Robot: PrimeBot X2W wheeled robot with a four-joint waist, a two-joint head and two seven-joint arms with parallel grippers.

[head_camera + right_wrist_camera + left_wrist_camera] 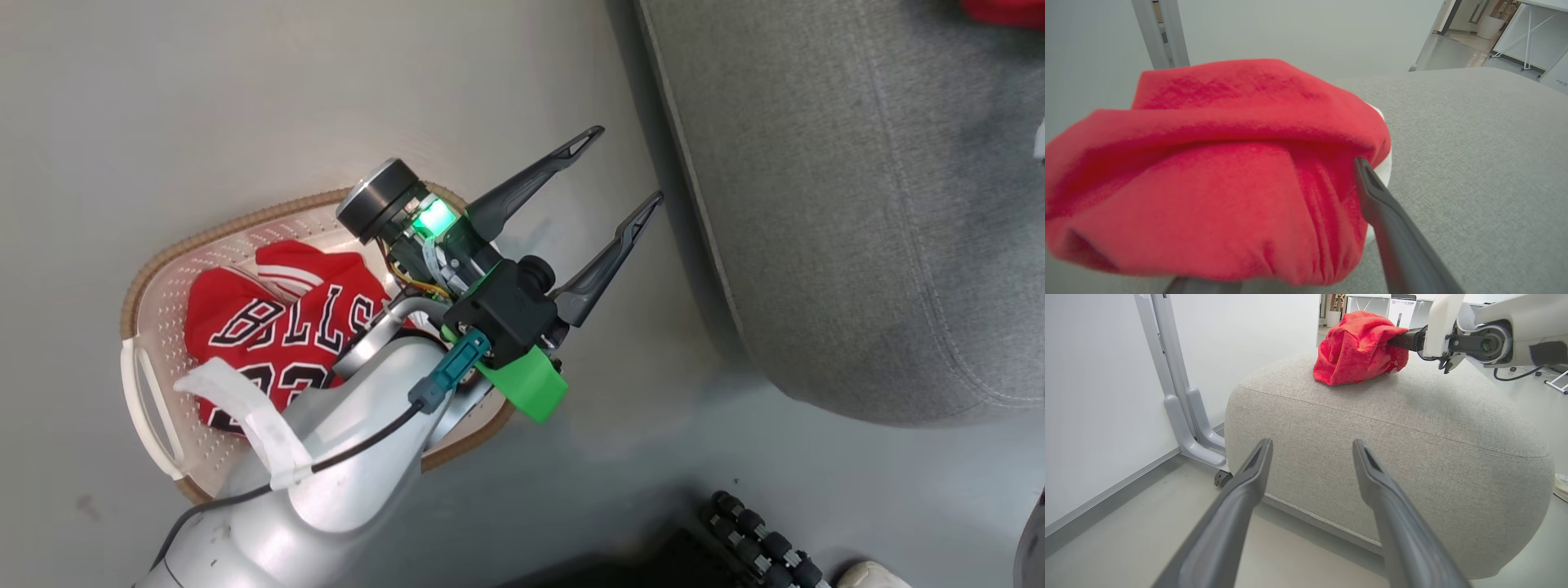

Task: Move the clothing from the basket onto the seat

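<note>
Left gripper (629, 163) held level, fingers apart, holding nothing. Jersey (269, 327) lying in basket (167, 327) at its 8 o'clock (left arm (343, 457) nearer). Right gripper (1312, 163) fingers standing apart under shorts (1208, 183) sitting on seat (1474, 163).

Red jersey (277, 327), black white-edged lettering, lay crumpled inside the white perforated basket (163, 261) with brown woven rim. Red shorts (1357, 349) sat bunched in a heap on top of the light-grey seat (1412, 428), back from its front edge.

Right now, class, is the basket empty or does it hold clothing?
Not empty. The basket holds a crumpled red jersey, black lettering showing; the left arm hides part of it.
</note>
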